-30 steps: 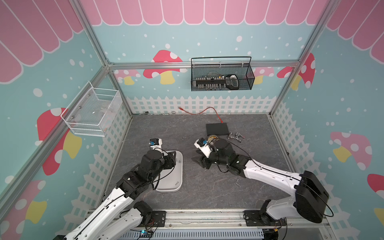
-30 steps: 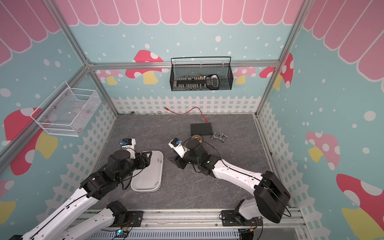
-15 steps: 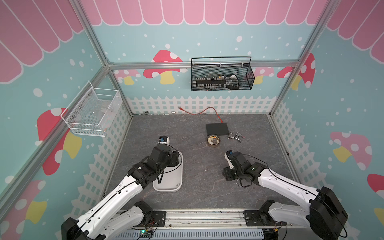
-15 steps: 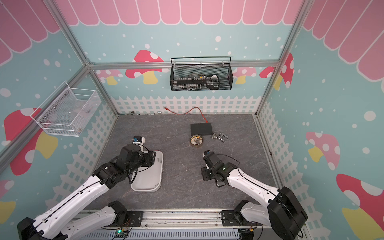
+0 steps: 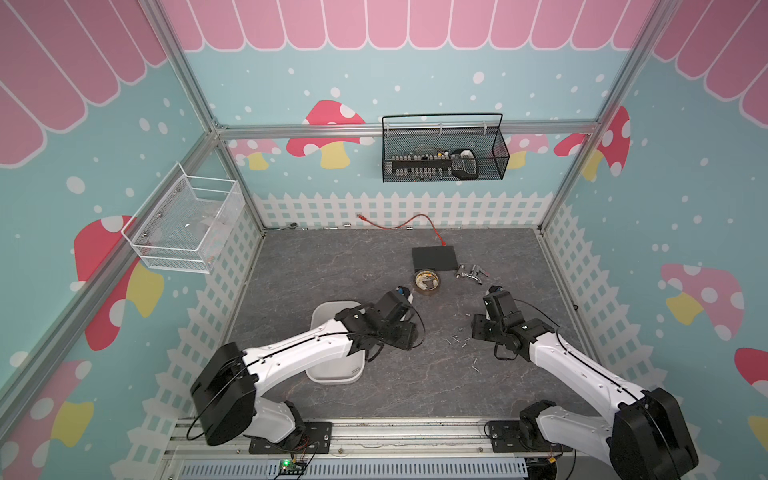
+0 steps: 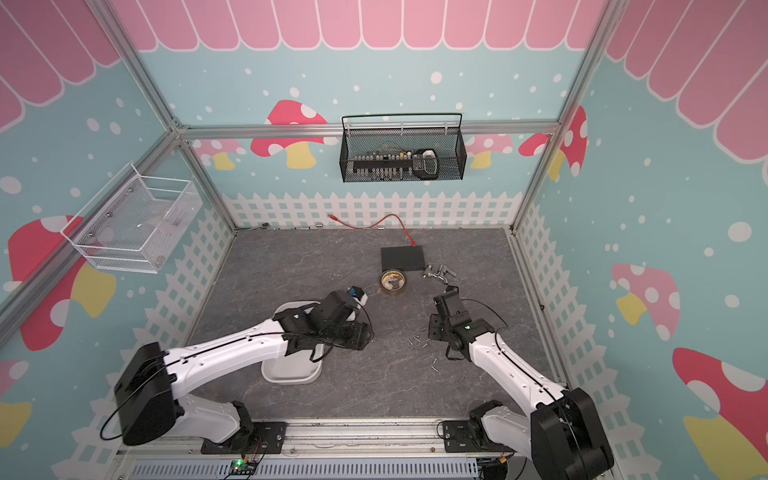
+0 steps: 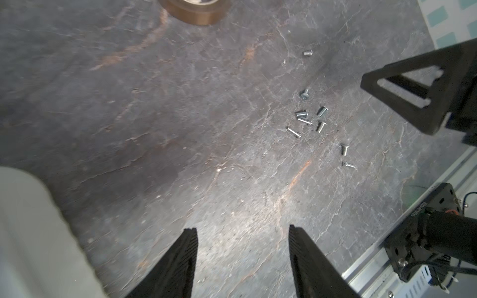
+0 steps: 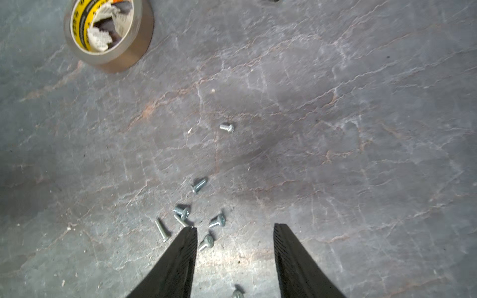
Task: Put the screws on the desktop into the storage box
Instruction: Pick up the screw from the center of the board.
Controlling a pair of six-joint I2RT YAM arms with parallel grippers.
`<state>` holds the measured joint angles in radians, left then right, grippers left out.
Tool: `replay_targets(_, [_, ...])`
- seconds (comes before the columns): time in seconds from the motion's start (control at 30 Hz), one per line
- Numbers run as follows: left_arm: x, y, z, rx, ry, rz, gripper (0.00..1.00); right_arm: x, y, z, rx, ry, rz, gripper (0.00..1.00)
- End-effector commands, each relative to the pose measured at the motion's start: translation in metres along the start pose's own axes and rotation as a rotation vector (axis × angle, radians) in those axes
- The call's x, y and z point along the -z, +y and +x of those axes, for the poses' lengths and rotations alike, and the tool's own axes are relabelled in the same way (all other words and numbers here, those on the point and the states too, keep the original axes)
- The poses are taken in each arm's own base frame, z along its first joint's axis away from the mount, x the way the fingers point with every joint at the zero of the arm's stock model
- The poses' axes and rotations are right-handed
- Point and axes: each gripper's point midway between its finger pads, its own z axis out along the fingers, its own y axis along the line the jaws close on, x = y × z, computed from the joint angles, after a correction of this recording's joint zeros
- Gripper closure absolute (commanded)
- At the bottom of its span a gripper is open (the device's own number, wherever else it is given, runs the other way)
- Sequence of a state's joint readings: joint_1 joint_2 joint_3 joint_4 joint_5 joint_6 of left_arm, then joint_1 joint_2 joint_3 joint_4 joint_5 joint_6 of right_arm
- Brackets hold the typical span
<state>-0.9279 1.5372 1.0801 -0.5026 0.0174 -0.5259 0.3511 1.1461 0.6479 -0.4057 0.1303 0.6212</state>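
Grey marbled tabletop (image 5: 332, 266) has loads of free room around the screws (image 8: 198, 185), tbh. They lie in a loose scatter on bare surface between the two claws, and I count nine in the left wrist view.

The white box (image 5: 332, 379) sits back beside the left claw (image 7: 241, 228). It's partly under that arm, with its rounded edge just off one finger. That claw's fingers are a fair way apart with nothing between them. It's over bare tabletop, and the screws are well ahead of its tips, off toward the right claw (image 8: 235, 227).

The right claw is spread about the same and grips nothing. Its tips are right at the near end of the scatter, and one short screw lies on the tabletop between the fingers. Can't tell if the tips touch the surface.

The nearest clutter is a tape roll (image 8: 124, 59), well ahead of the right claw and off to one side. A flat black case (image 5: 434, 258) and some metal fittings (image 5: 471, 273) are beyond that. Two stray screws lie back beside the right arm, toward the front rail (image 5: 374, 432).

Every screw lies flat on its side, with no shared direction. A long thin one just outside the right claw's finger runs roughly along the reach. The farthest one ahead lies crosswise, and the rest sit at odd diagonals.
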Motion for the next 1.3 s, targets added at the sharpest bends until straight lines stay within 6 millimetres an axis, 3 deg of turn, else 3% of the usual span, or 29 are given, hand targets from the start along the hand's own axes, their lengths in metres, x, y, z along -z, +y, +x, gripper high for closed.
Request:
replay_targets(0.0, [-0.035,-0.036,-0.004,0.038,0.06,0.042,0.43,-0.004,-0.018,-0.024,-0.031,-0.046,0.012,0.47])
replay_targets(0.2, [-0.087,-0.056,0.0,0.074,0.171,0.013,0.5,-0.01,-0.032,-0.027,-0.057,-0.068,0.011,0.48])
replay_targets(0.5, [-0.129,-0.057,-0.005,0.111,0.227,-0.06,0.56,-0.018,-0.026,-0.025,-0.053,-0.055,-0.042,0.49])
replay_targets(1.03, [-0.154,-0.025,0.019,0.059,0.325,-0.264,0.63,-0.023,-0.014,-0.018,-0.043,-0.028,-0.117,0.49])
replay_targets(1.27, [-0.158,-0.023,0.034,0.01,0.395,-0.298,0.74,-0.022,-0.011,-0.017,-0.041,-0.028,-0.137,0.49])
